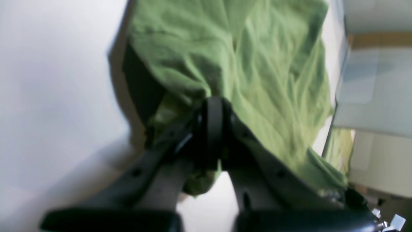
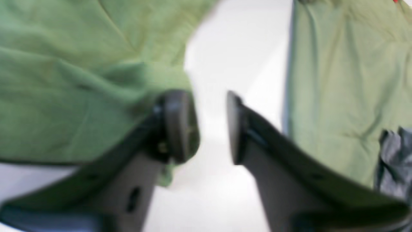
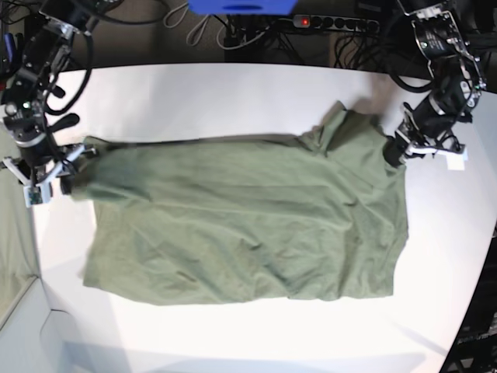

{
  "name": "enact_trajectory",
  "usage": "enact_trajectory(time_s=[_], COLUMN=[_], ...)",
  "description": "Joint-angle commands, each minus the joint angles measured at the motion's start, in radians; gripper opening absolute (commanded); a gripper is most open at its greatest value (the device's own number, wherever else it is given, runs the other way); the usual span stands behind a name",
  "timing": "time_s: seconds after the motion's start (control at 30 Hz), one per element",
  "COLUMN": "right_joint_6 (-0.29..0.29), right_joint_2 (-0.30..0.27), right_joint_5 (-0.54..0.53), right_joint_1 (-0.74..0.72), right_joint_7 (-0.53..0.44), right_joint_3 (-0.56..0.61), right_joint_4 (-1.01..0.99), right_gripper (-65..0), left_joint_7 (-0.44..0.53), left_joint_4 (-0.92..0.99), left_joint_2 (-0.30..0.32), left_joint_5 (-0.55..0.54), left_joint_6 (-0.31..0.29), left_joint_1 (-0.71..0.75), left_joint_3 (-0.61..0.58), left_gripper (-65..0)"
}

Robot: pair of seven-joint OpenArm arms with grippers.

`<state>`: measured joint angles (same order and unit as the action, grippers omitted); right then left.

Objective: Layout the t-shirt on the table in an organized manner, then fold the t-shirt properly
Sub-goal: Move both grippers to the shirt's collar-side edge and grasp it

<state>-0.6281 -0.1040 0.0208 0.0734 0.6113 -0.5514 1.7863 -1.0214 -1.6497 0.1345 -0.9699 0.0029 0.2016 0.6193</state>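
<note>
The olive-green t-shirt [image 3: 241,225] lies spread and wrinkled across the white table [image 3: 233,93], its long side running left to right. My left gripper [image 3: 394,151] is at the shirt's right edge. In the left wrist view it [image 1: 212,112] is shut on a bunch of the shirt's cloth [image 1: 251,64]. My right gripper [image 3: 66,167] is at the shirt's upper-left corner. In the right wrist view it [image 2: 206,125] is open, with bare table [image 2: 225,58] between its fingers and the shirt [image 2: 70,83] against the left finger [image 2: 177,125].
A pale grey-green cloth [image 2: 338,96] hangs off the table's left side and also shows in the base view [image 3: 14,256]. A power strip [image 3: 334,22], cables and a blue object [image 3: 241,6] lie beyond the far edge. The table edge curves at the right [image 3: 477,256].
</note>
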Motion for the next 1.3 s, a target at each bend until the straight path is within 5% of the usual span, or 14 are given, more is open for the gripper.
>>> enact_trajectory(time_s=[0.0, 0.37, 0.7, 0.83, 1.03, 1.27], right_joint_6=[0.007, 0.007, 0.007, 0.007, 0.007, 0.007], right_joint_2=[-0.010, 0.019, 0.074, 0.111, 0.194, 0.240], right_joint_5=[-0.015, -0.018, -0.018, -0.018, -0.018, -0.017], right_joint_1=[-0.010, -0.010, 0.026, 0.072, 0.118, 0.145], right_joint_7=[-0.029, -0.027, -0.020, -0.018, -0.018, -0.017], right_joint_3=[-0.002, -0.089, -0.054, 0.018, 0.207, 0.448], right_joint_4=[0.020, 0.097, 0.100, 0.136, 0.188, 0.186], right_gripper=[-38.7, -34.0, -33.6, -33.6, -34.4, -54.3], left_joint_7=[-0.012, -0.018, -0.015, -0.009, -0.009, 0.066], left_joint_4=[-0.020, -0.019, -0.013, -0.020, 0.010, 0.251], left_joint_2=[0.011, 0.046, 0.090, 0.092, 0.146, 0.103], left_joint_5=[-0.027, -0.160, -0.162, -0.162, -0.097, 0.262], left_joint_6=[-0.002, -0.001, -0.001, -0.001, -0.001, -0.001], left_joint_1=[-0.014, 0.034, 0.043, -0.001, -0.239, -0.532], left_joint_3=[0.004, 0.004, 0.084, 0.192, 0.129, -0.195], left_gripper=[-64.5, -61.9, -17.4, -9.6, -17.6, -49.2])
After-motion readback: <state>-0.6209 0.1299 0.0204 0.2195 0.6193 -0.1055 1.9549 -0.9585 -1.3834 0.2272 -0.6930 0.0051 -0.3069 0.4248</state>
